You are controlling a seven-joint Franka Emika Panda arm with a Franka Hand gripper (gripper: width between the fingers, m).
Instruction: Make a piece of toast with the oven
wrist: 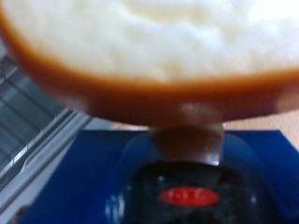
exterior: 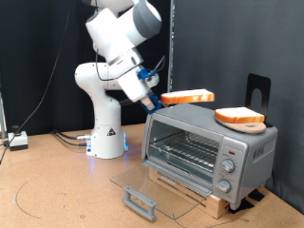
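The gripper (exterior: 158, 101) is clamped on the black handle of a tool that carries the piece of toast (exterior: 187, 97), so the slice juts out flat and level in the air above the oven (exterior: 209, 144), toward its end on the exterior view's left. The wrist view agrees — the slice (wrist: 154, 51) fills most of the picture, its rim just beyond the handle.

The oven, the biggest thing on the desk (exterior: 57, 190), is a boxy silver-grey metal case raised on a low wooden block (exterior: 195, 193). Its glass door (exterior: 157, 186) lies swung fully down, flat and clear, with the grey bar handle (exterior: 139, 201) at its outer edge; that leaves the mouth open and the thin wire rack (exterior: 182, 148) bare. Round knobs (exterior: 228, 166) sit on the end at the exterior view's right.

A second bread slice (exterior: 239, 117) rests on the oven's roof, well apart from the held one. Both look alike — pale cream, soft-looking faces ringed by a smooth orange-tan crust.
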